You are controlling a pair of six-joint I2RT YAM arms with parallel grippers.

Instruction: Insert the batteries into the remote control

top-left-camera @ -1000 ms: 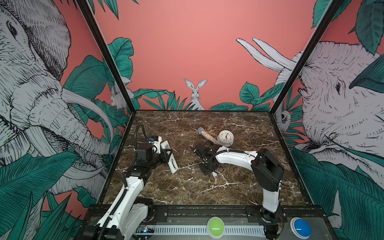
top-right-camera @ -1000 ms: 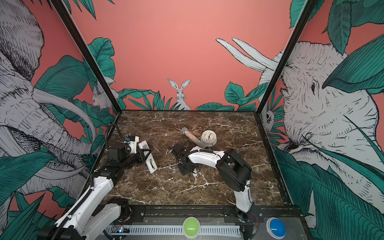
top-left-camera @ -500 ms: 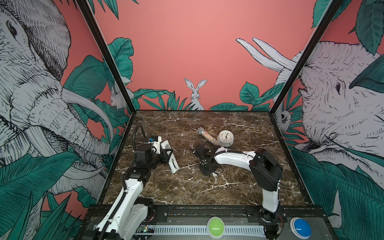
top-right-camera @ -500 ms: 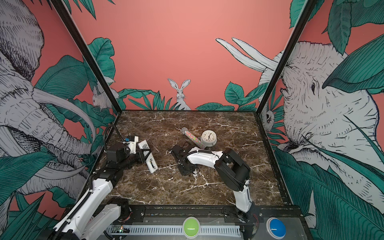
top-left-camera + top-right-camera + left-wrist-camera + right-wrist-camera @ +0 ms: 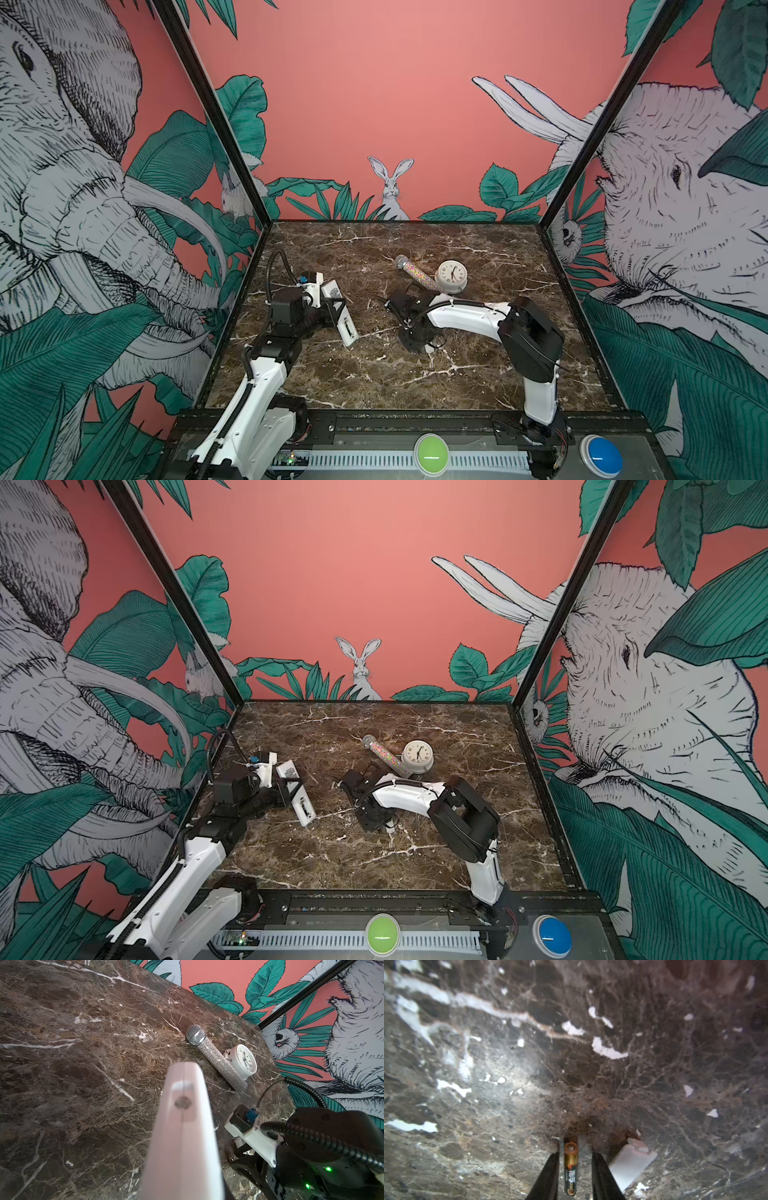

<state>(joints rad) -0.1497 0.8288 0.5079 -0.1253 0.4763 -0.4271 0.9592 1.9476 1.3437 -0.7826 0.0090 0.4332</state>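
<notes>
Movement since the earlier frame was confined to the right side: the left end effector (image 5: pixel 335 308) remained clenched on the remote control (image 5: pixel 347 330), tilted above the desk (image 5: pixel 374 374) at left, while the right end effector (image 5: pixel 575 1153), low over the desk centre, had parted its jaws. A battery (image 5: pixel 571 1165) sat between the released fingers (image 5: pixel 548 1174), touching neither, a white plastic piece (image 5: pixel 631 1165) just beside.

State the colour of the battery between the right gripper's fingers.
The small cylindrical battery is dark with a copper-gold end; clearest in the right wrist view.
</notes>
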